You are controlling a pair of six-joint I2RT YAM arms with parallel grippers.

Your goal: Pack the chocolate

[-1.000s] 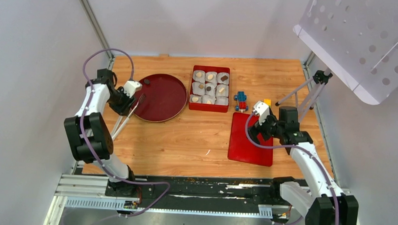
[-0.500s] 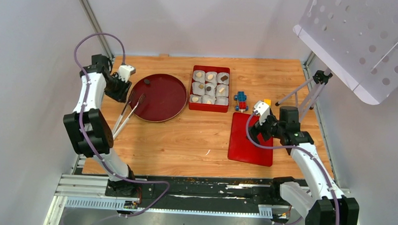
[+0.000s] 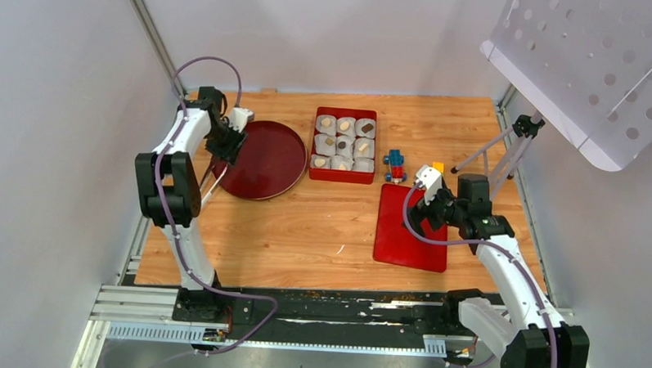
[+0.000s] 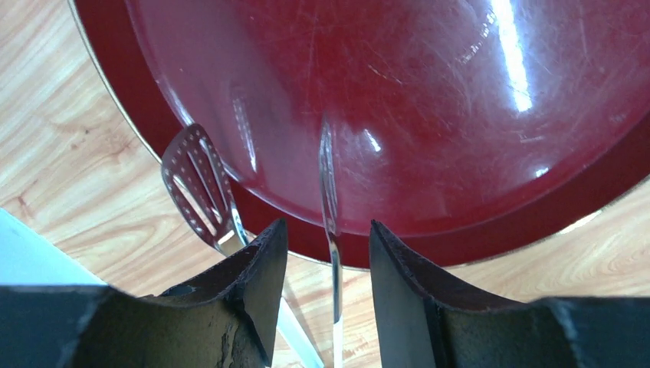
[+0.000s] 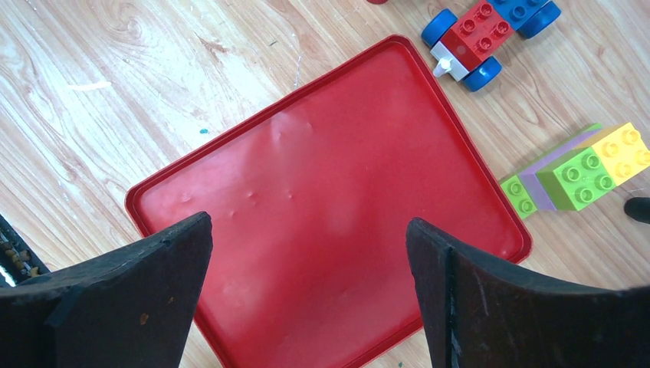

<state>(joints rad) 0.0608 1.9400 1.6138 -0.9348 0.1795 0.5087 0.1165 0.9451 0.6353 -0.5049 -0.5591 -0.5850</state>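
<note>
The chocolate lumps, tan and dark brown, sit in white paper cups inside the red box. No chocolate shows on the round dark red plate, whose left part is hidden under my left gripper. In the left wrist view the plate fills much of the frame. My left gripper is open, with one arm of the metal tongs standing free between its fingers. The other tong arm is outside the left finger. My right gripper is open and empty above the flat red lid.
A blue and red toy car stands right of the box and shows in the right wrist view. Green, purple and yellow blocks lie beside the lid. A tripod stands at the right edge. A perforated white panel hangs at the top right.
My left arm has swung a little to the right, over the plate's left rim and the tongs. The dark lump seen on the plate earlier is now hidden. The right arm is still.
</note>
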